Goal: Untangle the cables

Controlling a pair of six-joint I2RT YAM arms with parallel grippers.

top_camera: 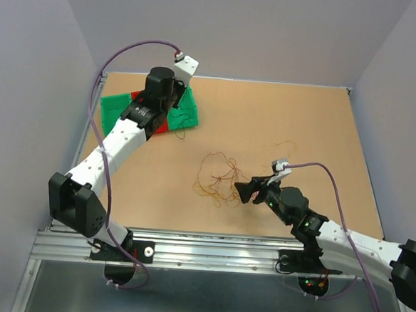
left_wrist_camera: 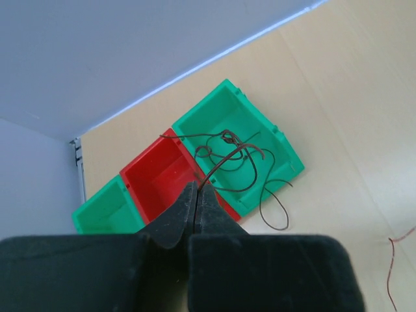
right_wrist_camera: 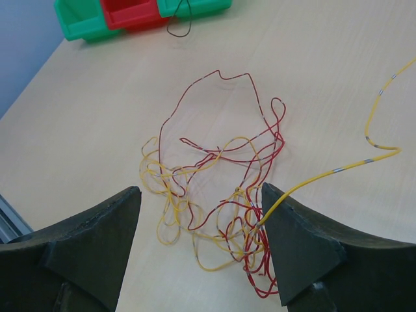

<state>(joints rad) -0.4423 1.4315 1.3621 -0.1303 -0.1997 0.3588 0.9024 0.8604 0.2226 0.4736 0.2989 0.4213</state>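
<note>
The right fingers hover low over the tabletop, not far in from its near edge and a little right of the middle. They are spread wide and grip nothing. Between and just beyond them lies the tangle: thin red and yellow cables looped through each other in a loose, flat heap near the middle of the tabletop. The yellow loops bunch at the near and left side of the heap. The red ones run through the near part and rise in one large open loop on the far side. A separate yellow strand with pale bands comes in from the right and touches the inner face of one open finger, but it is not pinched.

Well apart from this, toward the far left corner, three bins stand in a row touching each other: a green bin, a red bin in the middle and a second green bin. The left fingers hang above the second green one, closed tight, with a dark cable pinched at their tips. From there it curls in several loops over the red bin and the second green bin. One loop spills past the bins' edge onto the bare tabletop just beside them.
</note>
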